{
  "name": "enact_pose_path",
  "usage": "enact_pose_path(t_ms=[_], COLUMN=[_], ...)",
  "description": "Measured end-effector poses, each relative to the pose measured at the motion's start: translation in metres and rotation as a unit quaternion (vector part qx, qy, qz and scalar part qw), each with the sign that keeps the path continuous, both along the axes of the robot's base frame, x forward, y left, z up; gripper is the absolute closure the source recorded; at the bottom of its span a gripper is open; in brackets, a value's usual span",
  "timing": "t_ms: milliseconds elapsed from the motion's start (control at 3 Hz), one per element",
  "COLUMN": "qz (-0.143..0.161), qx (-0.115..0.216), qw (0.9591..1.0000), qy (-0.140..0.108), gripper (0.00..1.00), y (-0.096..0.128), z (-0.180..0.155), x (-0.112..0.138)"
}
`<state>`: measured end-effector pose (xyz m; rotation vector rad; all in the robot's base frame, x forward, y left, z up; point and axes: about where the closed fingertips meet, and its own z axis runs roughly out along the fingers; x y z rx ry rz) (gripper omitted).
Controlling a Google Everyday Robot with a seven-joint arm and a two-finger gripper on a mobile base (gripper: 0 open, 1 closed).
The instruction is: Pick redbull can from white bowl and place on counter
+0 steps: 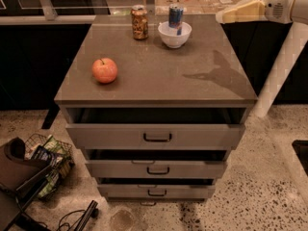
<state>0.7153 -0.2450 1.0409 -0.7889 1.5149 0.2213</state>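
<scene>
The redbull can [175, 17] stands upright inside the white bowl [174, 37] at the far middle of the counter [159, 76]. My gripper [224, 16] is at the upper right, above the counter's far right corner, to the right of the bowl and apart from it. Its cream fingers point left toward the can. It holds nothing that I can see.
A brown-gold patterned can [140, 22] stands left of the bowl. A red apple [105, 70] lies on the counter's left side. The cabinet's three drawers [156, 137] stand slightly open. A basket and cables [45, 162] lie on the floor at the left.
</scene>
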Motion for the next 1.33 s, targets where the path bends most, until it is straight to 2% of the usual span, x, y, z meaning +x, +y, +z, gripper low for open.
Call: enact_pose_path(t_ms=[1000, 1333], qz=[0.016, 0.024], qx=[0.035, 0.051], qw=[0.9968, 0.9951], qy=[0.070, 0.081], gripper=[0.00, 0.00], y=[0.071, 0.087], z=[-0.047, -0.065], x=[0.078, 0.101])
